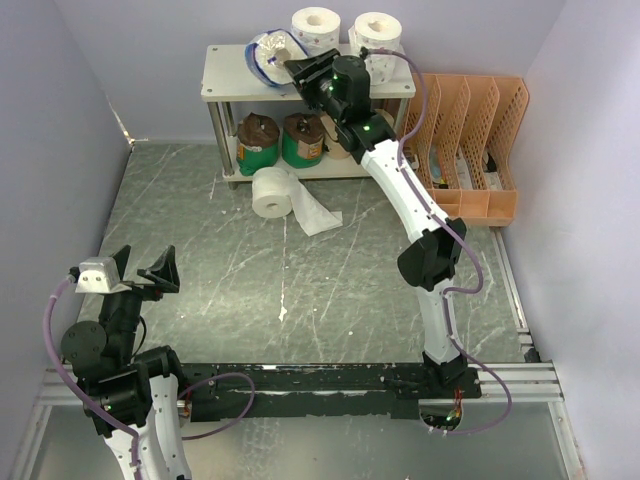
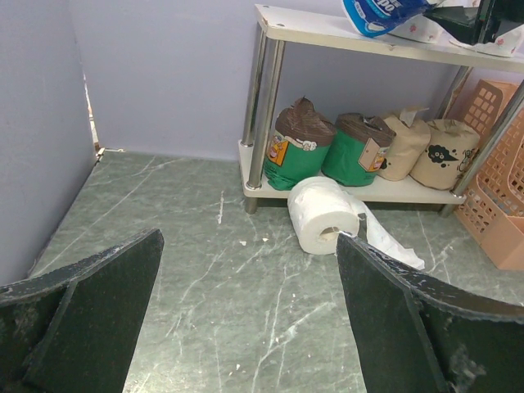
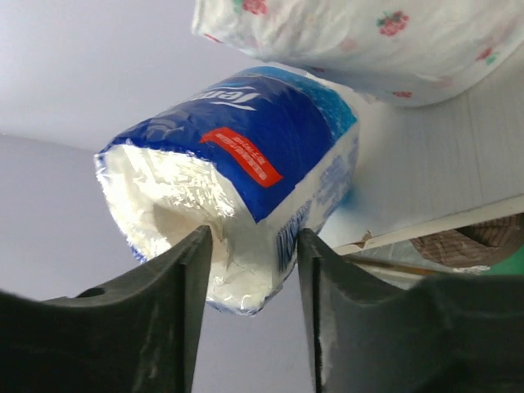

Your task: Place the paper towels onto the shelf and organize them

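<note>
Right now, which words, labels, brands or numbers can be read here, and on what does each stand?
Nothing reads for certain.
Blue-and-white plastic-wrapped paper towel roll: white brand word upside down, unclear; red label's print blurred.
Green-wrapped cylindrical roll with yellow label: print too small.
Second green-wrapped roll, tag: too small.
Beige roll: black drawing, no legible letters.

Left arm (image 1: 120,350): folded back close to its base, wrist raised. Left gripper (image 1: 143,270): pointing forward, jaws standing wide apart. Right arm (image 1: 405,195): stretched far forward, elbow bent, forearm angled leftward. Right gripper (image 1: 297,68): roughly level, jaws partly parted.
</note>
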Robot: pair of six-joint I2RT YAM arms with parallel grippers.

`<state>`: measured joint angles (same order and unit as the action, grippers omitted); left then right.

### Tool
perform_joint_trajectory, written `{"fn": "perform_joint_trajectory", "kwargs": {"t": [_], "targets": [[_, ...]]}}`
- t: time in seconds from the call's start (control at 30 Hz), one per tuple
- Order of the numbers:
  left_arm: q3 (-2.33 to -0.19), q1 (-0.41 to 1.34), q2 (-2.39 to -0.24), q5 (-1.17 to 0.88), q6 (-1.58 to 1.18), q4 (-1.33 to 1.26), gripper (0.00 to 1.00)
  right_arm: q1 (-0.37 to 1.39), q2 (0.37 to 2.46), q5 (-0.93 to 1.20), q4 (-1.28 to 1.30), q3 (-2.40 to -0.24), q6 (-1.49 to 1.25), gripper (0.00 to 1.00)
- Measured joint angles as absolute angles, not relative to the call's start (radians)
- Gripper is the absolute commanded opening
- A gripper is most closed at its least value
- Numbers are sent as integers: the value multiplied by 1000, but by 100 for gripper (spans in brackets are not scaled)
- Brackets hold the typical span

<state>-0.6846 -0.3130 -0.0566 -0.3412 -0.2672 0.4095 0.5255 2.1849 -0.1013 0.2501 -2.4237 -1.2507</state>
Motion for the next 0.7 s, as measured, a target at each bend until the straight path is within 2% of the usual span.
{"fn": "perform_joint_trajectory", "kwargs": {"t": [0.1,0.57,0.63,0.7], "targets": [[-685,-312,-57,-342,-266,410,99,525,2185,-104,237,-2436,-1252,62],[-678,-310,-53,-346,-265,408,99,512,2227,-112,136,-2523,-1269,64],[-678,-310,-53,-347,-265,408,99,506,2241,-111,119,-2532,-1279,66],[-678,-310,-53,-349,-265,408,99,504,2254,-111,110,-2535,-1284,71]]}}
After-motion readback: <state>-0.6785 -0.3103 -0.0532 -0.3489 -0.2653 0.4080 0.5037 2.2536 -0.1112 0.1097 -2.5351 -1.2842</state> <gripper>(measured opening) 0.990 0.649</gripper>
